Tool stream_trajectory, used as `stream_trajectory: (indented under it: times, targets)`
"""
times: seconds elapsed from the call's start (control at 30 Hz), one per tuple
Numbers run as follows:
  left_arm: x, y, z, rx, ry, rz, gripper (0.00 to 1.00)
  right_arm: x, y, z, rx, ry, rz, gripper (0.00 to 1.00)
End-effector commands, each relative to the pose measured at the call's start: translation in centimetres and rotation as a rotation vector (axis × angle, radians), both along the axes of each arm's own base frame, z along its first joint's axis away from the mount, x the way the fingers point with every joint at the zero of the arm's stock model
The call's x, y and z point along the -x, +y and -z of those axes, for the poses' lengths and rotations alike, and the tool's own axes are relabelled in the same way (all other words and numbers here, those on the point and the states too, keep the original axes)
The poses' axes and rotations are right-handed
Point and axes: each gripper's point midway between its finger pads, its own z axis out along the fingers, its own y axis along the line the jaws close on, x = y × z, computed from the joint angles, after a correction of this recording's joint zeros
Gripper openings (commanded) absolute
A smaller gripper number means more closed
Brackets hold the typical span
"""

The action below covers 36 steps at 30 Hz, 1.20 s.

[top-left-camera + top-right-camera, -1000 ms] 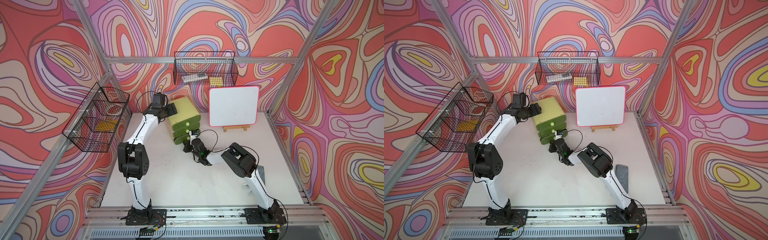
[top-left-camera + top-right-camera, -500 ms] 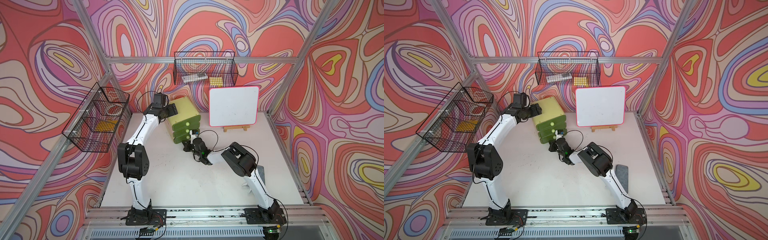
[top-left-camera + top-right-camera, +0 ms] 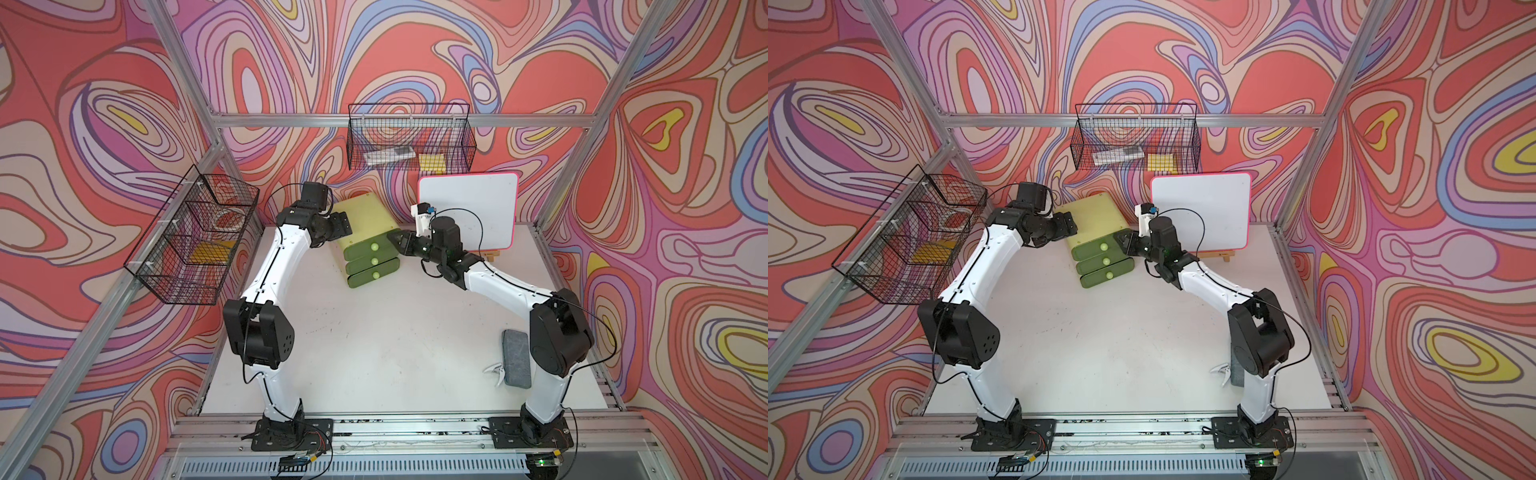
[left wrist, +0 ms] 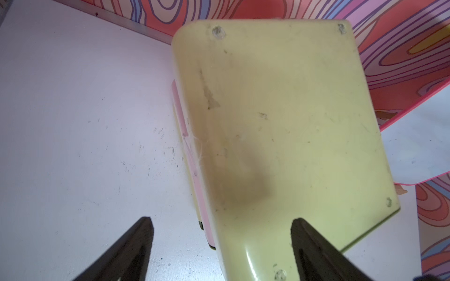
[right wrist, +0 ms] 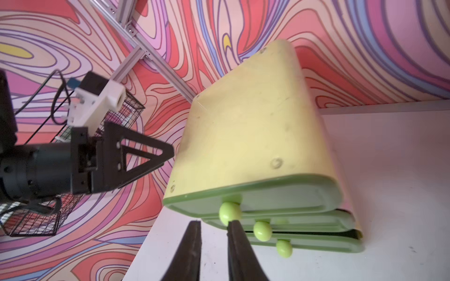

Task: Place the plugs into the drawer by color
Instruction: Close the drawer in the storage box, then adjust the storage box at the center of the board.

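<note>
The drawer [image 3: 363,220] [image 3: 1092,216] is a lime-yellow chest with three olive-green drawers, standing at the back of the table. All three look pushed in, though the right wrist view shows a thin dark gap at the lower ones. No plugs show in any view. My left gripper [image 3: 345,222] [image 4: 221,233] hangs open at the chest's top left edge, holding nothing. My right gripper [image 3: 390,240] [image 5: 213,226] is slightly open and empty in front of the top drawer. The finger tips sit clear to the right of that drawer's pale knob [image 5: 229,213].
A pink-edged whiteboard [image 3: 467,212] leans on a small easel right of the chest. Black wire baskets hang on the back wall [image 3: 409,143] and the left wall [image 3: 193,245]. A grey pad [image 3: 516,358] and a white clip [image 3: 495,371] lie at the front right.
My right gripper has risen from the lower drawers to the top drawer's level, and its jaws have parted. The left gripper has shifted slightly beside the chest.
</note>
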Motion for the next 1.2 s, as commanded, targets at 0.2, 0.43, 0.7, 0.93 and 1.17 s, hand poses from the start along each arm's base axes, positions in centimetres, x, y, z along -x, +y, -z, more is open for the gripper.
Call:
stream_trajectory:
  times: [0.2,0.43,0.7,0.93,1.17]
  targets:
    - [-1.0,-0.5,-0.2,0.200,0.033,-0.003,0.88,-4.2,-0.7,2.1,0.058,0.110,-0.088,0.41]
    - [-1.6,-0.7,0.9,0.202,0.046,0.020,0.88,-6.4,0.5,4.0,0.045,0.130,-0.130,0.49]
    - [-2.8,-1.7,2.9,0.244,0.078,0.053,0.86,-6.6,1.1,4.6,0.033,0.135,-0.158,0.52]
    - [-3.5,-2.8,4.1,0.298,0.096,0.080,0.83,-5.7,1.6,4.9,-0.002,0.163,-0.204,0.47]
    - [-2.5,-3.7,4.4,0.315,0.105,0.105,0.81,-3.5,2.1,4.7,-0.014,0.172,-0.243,0.41]
